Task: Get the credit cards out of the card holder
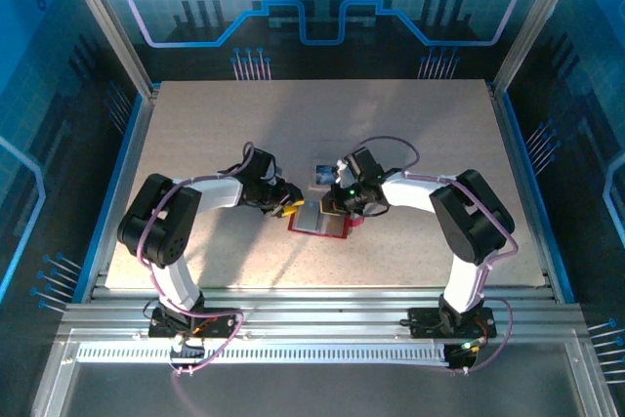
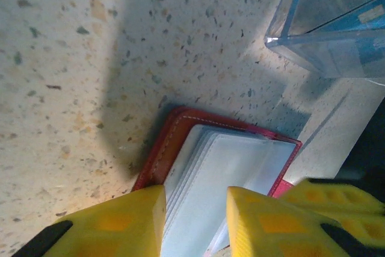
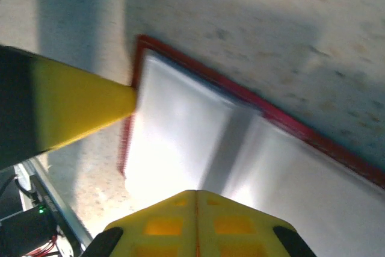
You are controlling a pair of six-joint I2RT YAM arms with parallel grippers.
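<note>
Two arms meet at the middle of the table (image 1: 195, 124), where the red card holder (image 1: 318, 228) lies open and flat, with mostly bare tabletop on every side out to the blue rails. One blue card (image 1: 320, 173) sits in a clear box at 12 o'clock from the holder, apart from it, its print too small for us to read. At the holder's 10 o'clock corner the left claw (image 2: 195, 224) has its yellow fingers spread, the grey pockets showing in the gap; we cannot tell whether the tips press down. The right claw (image 3: 196, 221) hangs over the holder from 2 o'clock, its fingers closed tight on each other with nothing visible between them. Its wrist view is blurred, so the pockets wash out white and we cannot make out any card inside. At 1 o'clock in the left wrist view a clear bluish shape (image 2: 337, 22) is cut off by the edge, and it is the box with the blue card
</note>
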